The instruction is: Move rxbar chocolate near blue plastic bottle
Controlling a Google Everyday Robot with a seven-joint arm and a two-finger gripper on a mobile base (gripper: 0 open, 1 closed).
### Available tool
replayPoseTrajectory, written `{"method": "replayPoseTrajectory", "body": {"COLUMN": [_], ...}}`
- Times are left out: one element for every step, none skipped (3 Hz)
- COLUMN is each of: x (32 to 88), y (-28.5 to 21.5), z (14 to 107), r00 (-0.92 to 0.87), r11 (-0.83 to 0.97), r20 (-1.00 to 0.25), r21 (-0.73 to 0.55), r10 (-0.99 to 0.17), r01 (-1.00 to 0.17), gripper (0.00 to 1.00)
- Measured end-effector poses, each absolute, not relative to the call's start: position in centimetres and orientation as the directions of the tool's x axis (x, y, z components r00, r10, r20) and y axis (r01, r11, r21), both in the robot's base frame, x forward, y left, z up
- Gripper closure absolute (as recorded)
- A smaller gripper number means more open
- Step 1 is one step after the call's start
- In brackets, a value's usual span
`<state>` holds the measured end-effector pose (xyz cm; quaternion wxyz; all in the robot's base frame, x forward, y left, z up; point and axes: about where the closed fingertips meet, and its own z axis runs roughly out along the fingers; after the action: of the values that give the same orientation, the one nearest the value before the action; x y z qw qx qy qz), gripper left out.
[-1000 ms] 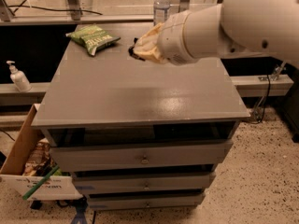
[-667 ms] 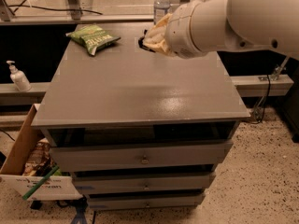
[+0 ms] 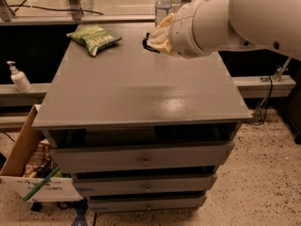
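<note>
The rxbar chocolate [image 3: 146, 43], a small black bar, shows only as a dark edge at the tip of my gripper [image 3: 153, 38]. The gripper is at the back of the grey cabinet top [image 3: 141, 93], right of middle, and is shut on the bar. The big white arm covers most of it. The blue plastic bottle [image 3: 162, 4], clear with a white cap, stands just behind the gripper at the cabinet's back edge, a short way from the bar.
A green chip bag [image 3: 95, 37] lies at the back left of the cabinet top. A white pump bottle [image 3: 19, 77] stands on a ledge to the left. An open cardboard box [image 3: 21, 149] sits on the floor at the left. Drawers [image 3: 143, 160] face front.
My gripper has moved with the black bar toward the back of the cabinet top, closer to the bottle. The chip bag has not moved.
</note>
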<state>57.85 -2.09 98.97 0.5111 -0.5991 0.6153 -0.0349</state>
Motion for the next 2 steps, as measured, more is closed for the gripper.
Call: {"method": "replayPoseTrajectory", "body": {"x": [59.4,63.0], "y": [-2.9,-4.4], "z": [98.6,98.6], "r00": [0.263,0.296], "r11": [0.262,0.226], "r20": [-0.551,-0.482], "r21": [-0.696,-0.760], "r10": [-0.792,-0.824], "r01": [-0.669,-0.609], "gripper": [1.00,1.00]}}
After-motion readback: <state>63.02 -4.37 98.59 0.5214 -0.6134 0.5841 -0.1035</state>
